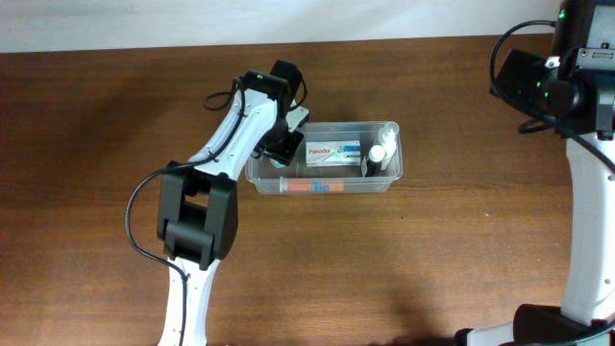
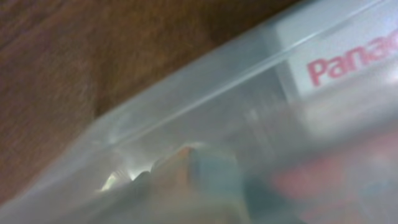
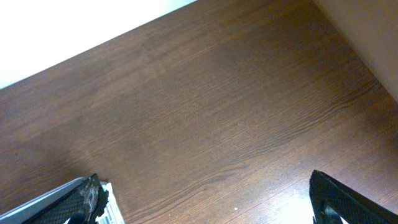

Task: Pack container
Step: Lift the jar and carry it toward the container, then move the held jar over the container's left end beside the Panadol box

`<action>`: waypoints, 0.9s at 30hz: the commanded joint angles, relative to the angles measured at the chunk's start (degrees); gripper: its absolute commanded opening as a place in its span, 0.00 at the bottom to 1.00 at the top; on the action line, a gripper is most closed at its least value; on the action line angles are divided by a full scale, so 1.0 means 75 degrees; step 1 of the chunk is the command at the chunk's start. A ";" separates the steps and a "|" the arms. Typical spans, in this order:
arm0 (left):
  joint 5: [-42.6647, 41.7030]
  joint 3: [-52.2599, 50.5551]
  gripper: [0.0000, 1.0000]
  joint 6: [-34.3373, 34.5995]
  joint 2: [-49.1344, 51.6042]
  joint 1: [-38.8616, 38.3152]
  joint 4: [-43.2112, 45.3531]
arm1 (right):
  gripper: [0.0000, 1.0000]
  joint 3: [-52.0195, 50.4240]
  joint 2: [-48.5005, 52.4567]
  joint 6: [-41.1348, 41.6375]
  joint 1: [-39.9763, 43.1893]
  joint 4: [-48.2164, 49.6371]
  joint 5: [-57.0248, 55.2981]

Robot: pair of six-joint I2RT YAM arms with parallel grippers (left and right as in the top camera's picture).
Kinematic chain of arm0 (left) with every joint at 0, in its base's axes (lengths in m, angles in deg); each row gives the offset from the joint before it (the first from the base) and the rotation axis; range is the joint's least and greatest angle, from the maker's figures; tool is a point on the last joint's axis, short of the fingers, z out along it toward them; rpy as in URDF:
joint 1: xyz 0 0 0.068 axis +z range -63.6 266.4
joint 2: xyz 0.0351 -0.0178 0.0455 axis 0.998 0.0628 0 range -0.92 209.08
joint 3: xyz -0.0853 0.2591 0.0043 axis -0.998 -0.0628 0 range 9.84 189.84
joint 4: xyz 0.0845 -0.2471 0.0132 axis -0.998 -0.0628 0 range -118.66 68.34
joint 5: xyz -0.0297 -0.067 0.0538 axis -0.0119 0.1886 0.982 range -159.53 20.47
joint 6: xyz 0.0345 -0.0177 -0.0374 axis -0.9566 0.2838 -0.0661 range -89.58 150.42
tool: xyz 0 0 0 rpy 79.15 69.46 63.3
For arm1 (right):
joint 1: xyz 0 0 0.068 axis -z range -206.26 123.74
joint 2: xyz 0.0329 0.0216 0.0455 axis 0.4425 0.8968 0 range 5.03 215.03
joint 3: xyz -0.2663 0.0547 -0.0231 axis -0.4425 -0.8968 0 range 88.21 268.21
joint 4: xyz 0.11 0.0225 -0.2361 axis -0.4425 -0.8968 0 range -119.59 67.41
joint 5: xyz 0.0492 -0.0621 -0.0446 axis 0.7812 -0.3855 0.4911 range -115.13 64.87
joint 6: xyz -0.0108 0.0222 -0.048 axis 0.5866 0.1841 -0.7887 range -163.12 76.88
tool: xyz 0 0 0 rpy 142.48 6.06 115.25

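**Left gripper crowding the container's left end; right arm parked clear**

Left side, overhead: left gripper (image 1: 286, 144) is down at the left end of the container (image 1: 327, 126), right at the rim corner. I cannot tell how the fingers stand. They are dark against a dark wrist from above, and the left wrist view shows none of them, only the cloudy tub wall (image 2: 186, 93) filling the lens, badly blurred.

Centre: the clear container sits mid-table (image 1: 115, 115), long side running left to right. Inside, a Panadol box (image 1: 333, 152) lies flat toward the left-middle. A long orange-and-blue pack (image 1: 312, 186) lies along the near wall, and a white bottle (image 1: 379, 152) stands at the right end. The packing looks well along.

Right side: the right arm is up at the far right edge, well apart from the tub. The right gripper (image 3: 205, 202) is spread wide with nothing between its fingers (image 3: 87, 196), only bare wood below.

Risks, as I judge them:
- The tub is light plastic. A sideways nudge from the left gripper could skate it across the wood or swing it round.
- If a finger is hooked over the rim, lifting away could tip the left end and topple the bottle.
- The wrist camera is too close to be of use, so any clearance there is a guess.
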 commanded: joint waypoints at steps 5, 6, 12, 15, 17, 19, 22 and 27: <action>-0.0140 -0.0682 0.28 -0.0122 0.0050 -0.0023 0.0600 | 0.98 0.0111 0.0000 0.0003 0.0029 0.0015 -0.0149; -0.0140 -0.0755 0.28 -0.0122 0.0047 -0.0026 0.0679 | 0.98 0.0111 0.0000 0.0003 0.0029 0.0012 -0.0149; -0.0140 -0.0831 0.28 -0.0122 0.0047 -0.0026 0.0729 | 0.98 0.0111 0.0000 0.0003 0.0029 0.0012 -0.0149; -0.0140 -0.0831 0.28 -0.0122 0.0047 -0.0023 0.0729 | 0.98 0.0111 0.0000 0.0003 0.0029 0.0012 -0.0149; -0.0140 -0.0828 0.28 -0.0122 0.0047 -0.0023 0.0729 | 0.98 0.0111 0.0000 0.0003 0.0029 0.0012 -0.0149; -0.0134 -0.0813 0.28 -0.0125 0.0047 -0.0023 0.0729 | 0.98 0.0111 0.0000 0.0003 0.0029 0.0012 -0.0149; -0.0137 -0.0758 0.28 -0.0125 0.0041 -0.0023 0.0697 | 0.98 0.0111 0.0000 0.0003 0.0029 0.0015 -0.0149; -0.0137 -0.0466 0.28 -0.0122 0.0041 -0.0023 0.0405 | 0.98 0.0111 0.0000 0.0003 0.0029 0.0015 -0.0149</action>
